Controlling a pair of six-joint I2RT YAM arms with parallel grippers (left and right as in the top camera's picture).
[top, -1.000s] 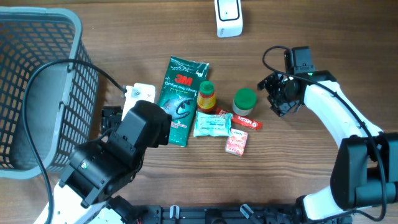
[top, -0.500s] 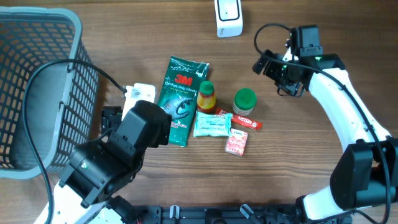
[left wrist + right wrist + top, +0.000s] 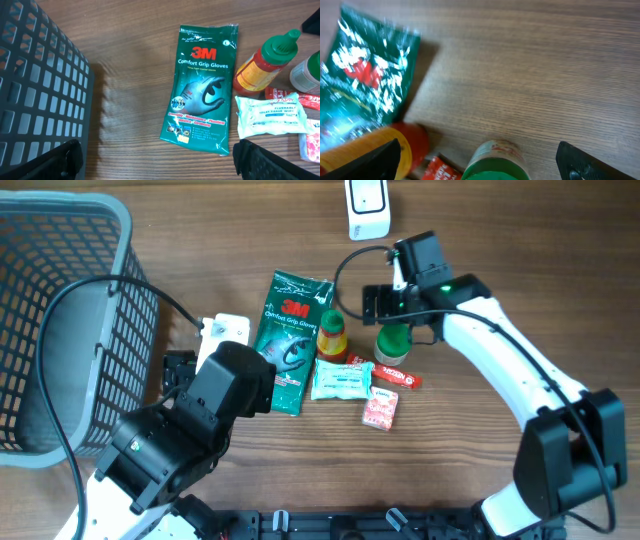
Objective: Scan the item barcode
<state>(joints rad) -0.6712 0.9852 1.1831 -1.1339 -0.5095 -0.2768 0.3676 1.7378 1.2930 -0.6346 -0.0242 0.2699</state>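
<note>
Judging by how things lie, you are at the very start of this job: nothing has been lifted and no barcode has been shown to the scanner. It stands well beyond the glove packet, toward the far edge of the table on the right arm's side. Your right gripper hangs with its jaws spread wide and nothing in them. In its wrist view the fingertips sit at the bottom corners and the green-lidded jar shows low between them. It looks lined up on that jar, though I cannot tell whether either finger touches it. The jar stands upright on the right arm's side of the glove packet, with only the sauce bottle between the two. On the right arm's side of the glove packet's lower part lie a tissue pack, a red sachet and a small pink pack. Your left gripper is likewise fully spread and empty, hovering at the glove packet's near end, with the basket on the gripper's other side. What remains, as I read it, is everything: close on the jar, carry it to the scanner, turn its label to the window. Mind the sauce bottle just beside the jar when the jaws come in.
</note>
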